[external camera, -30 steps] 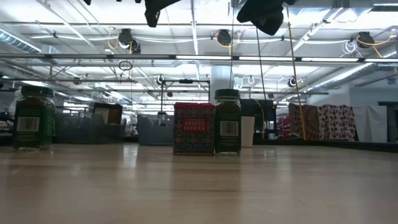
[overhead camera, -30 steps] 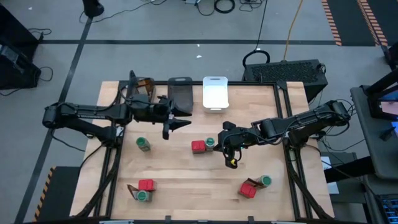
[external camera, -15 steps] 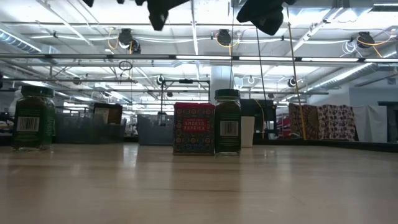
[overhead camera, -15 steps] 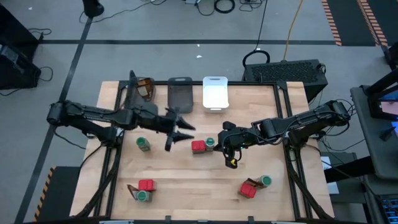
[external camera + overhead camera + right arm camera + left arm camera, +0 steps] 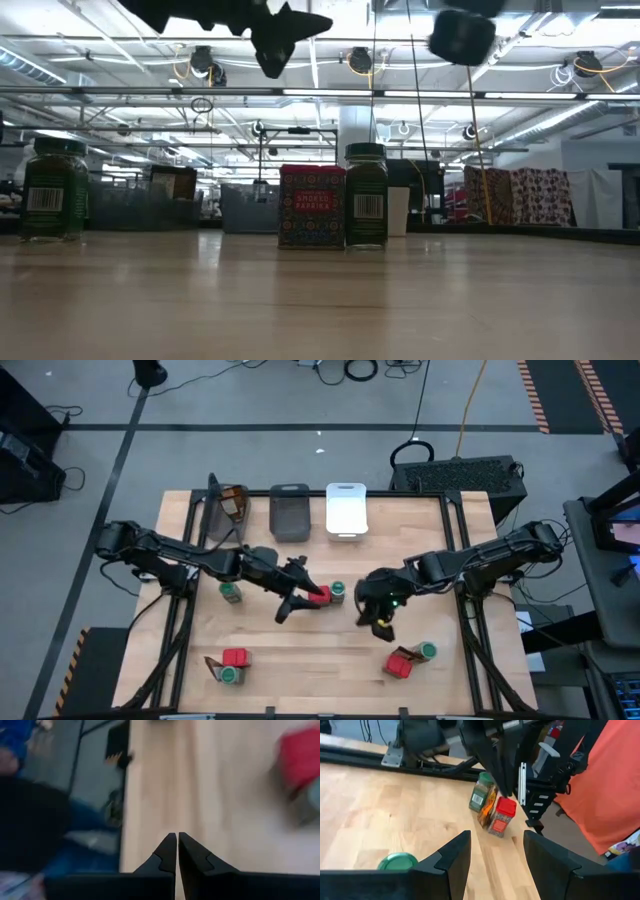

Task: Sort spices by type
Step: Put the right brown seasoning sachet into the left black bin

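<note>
From above, the left gripper (image 5: 297, 600) hung spread, empty, beside the red tin (image 5: 320, 596) and green-lidded jar (image 5: 338, 592) mid-table. At table level, both stood touching. The right gripper (image 5: 177, 840) showed pinched fingers.

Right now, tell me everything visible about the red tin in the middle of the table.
The red tin is a small boxy container with a patterned label reading smoked paprika. It stands upright on the wooden table, close beside a green-lidded jar. The left claw hangs open above it without touching it.
</note>
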Robot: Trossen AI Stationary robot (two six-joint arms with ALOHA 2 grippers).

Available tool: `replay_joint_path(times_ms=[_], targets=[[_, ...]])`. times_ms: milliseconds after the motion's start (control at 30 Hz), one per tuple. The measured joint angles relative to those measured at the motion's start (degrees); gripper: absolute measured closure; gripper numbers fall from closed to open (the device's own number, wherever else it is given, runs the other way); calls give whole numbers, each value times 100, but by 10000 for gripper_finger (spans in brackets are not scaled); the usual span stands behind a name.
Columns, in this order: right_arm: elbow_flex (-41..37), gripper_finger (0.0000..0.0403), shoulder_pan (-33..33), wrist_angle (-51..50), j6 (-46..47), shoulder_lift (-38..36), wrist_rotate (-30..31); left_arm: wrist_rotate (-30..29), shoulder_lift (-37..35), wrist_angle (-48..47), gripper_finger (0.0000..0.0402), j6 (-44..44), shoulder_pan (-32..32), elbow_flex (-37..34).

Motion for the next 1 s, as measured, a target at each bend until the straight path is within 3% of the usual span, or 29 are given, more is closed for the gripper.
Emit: replay_joint_path(times_ms=[133, 333, 467, 600, 833, 1000], targets=[[0, 403, 385, -440, 640, -16, -596, 0, 0, 19, 214, 320, 0, 0], [0, 403, 861, -1146, 1607, -20, -911, 0, -2, 138, 214, 466, 1, 0], [0, 391, 1101, -1607, 1967, -20, -808, 0, 0, 121, 214, 846, 0, 53], [0, 354, 1350, -1925, 1995, -20, -717, -58, 68, 148, 214, 1183, 4, 216], [0, 279, 1659, -2154, 1997, -22, -205, -98, 391, 184, 214, 1221, 15, 400], [0, 253, 1718, -2406, 2113, -22, 140, -44, 664, 290, 214, 1206, 15, 603]])
